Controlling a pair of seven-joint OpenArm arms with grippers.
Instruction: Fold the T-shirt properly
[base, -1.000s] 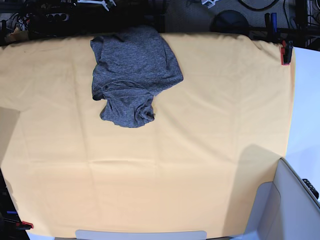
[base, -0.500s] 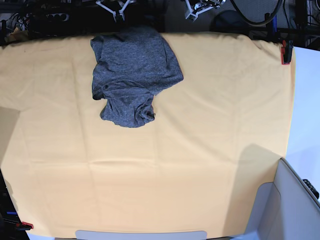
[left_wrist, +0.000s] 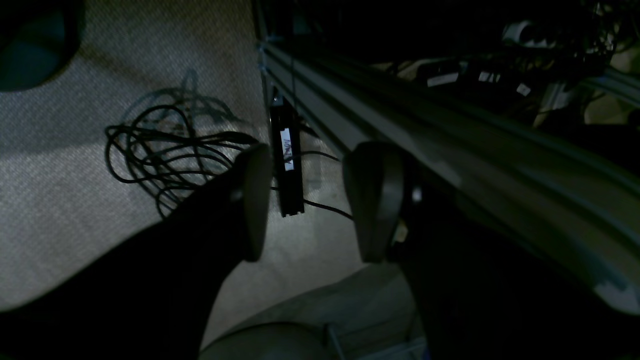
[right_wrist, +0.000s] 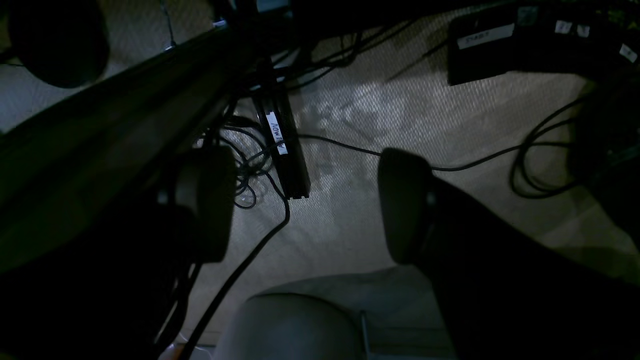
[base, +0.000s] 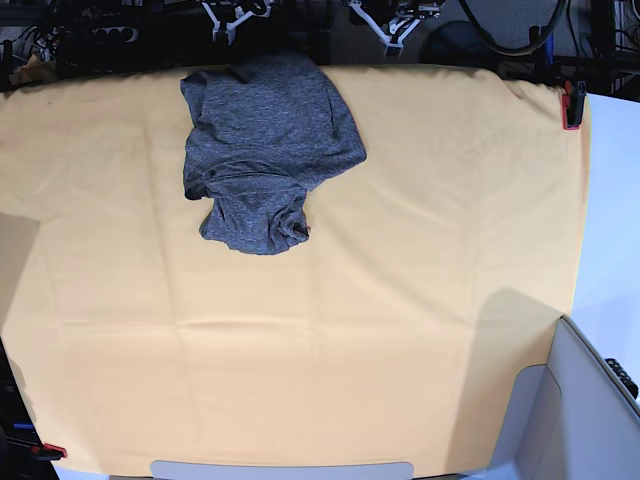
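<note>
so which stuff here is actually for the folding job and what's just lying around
For the job:
- T-shirt, crumpled on the yellow-orange cloth
- left gripper, open and empty
- right gripper, open and empty

Just lying about:
- red clamp at the cloth's corner
- coiled cable on the floor
- labelled black box on the floor

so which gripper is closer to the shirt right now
The right gripper, just beyond the T-shirt's far edge; the left gripper hangs further along that table edge.
</note>
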